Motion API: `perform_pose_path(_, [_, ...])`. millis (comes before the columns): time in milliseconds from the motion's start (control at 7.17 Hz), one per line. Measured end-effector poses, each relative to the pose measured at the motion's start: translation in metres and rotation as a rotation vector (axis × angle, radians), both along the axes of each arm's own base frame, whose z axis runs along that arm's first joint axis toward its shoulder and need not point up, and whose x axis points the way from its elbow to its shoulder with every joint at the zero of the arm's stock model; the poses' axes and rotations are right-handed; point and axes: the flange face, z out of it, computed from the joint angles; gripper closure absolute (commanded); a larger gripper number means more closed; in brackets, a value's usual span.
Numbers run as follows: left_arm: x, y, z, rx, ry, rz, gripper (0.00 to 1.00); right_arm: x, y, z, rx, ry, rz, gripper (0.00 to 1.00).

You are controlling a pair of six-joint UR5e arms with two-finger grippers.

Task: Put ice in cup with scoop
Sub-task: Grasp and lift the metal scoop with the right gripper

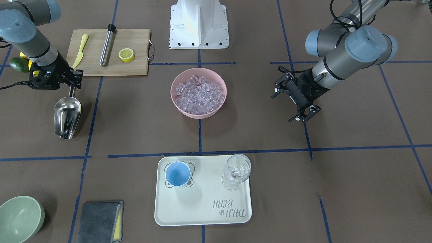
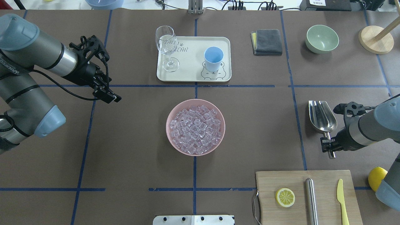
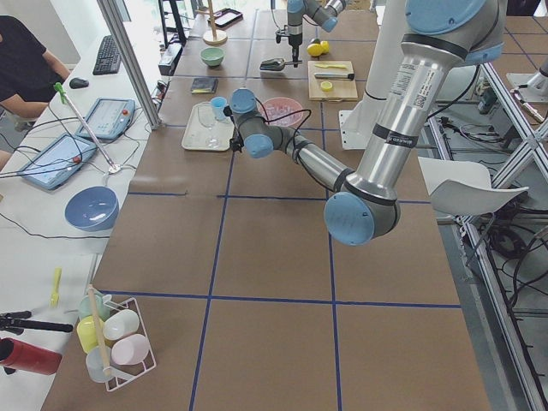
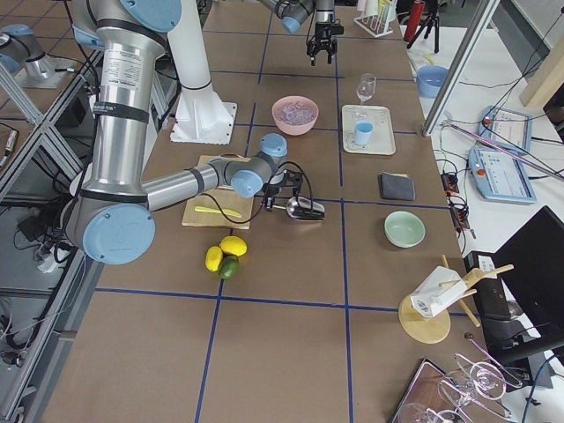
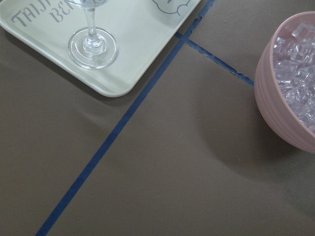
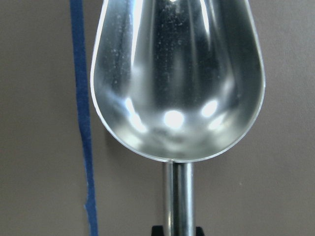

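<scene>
The steel scoop (image 1: 67,116) lies trough-forward on or just above the table at my right side. My right gripper (image 1: 72,87) is shut on its bar handle; the right wrist view shows the empty trough (image 6: 177,83) and the handle running down into the jaws. The ice (image 1: 199,93) fills a pink bowl (image 1: 189,114) at the table's centre. The light-blue cup (image 1: 178,173) stands empty on a cream tray (image 1: 202,209) beyond the bowl. My left gripper (image 1: 301,118) hangs open and empty over bare table, left of the bowl.
A clear stemmed glass (image 1: 237,170) stands on the tray beside the cup. A cutting board (image 1: 108,52) holds a yellow knife, a steel cylinder and a lemon slice. A pale-green bowl (image 1: 18,219) and a grey cloth (image 1: 99,221) lie at the far right corner.
</scene>
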Motion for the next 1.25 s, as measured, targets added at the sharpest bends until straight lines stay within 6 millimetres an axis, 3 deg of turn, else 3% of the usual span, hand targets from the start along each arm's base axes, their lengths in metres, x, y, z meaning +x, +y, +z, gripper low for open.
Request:
perform_pose_path(558, [0.000,0.000,-0.002,0.003,0.002,0.000,0.00,0.041,-0.035,-0.095,0.172,-0.148,0.073,1.00])
perform_pose_path(976, [0.002,0.001,-0.001,0.001,0.001,0.003,0.00,0.056,-0.059,-0.120,0.242,-0.140,0.078,1.00])
perform_pose_path(1255, [0.003,0.002,0.000,0.000,0.000,0.006,0.00,0.045,-0.076,-0.144,0.282,-0.095,0.024,1.00])
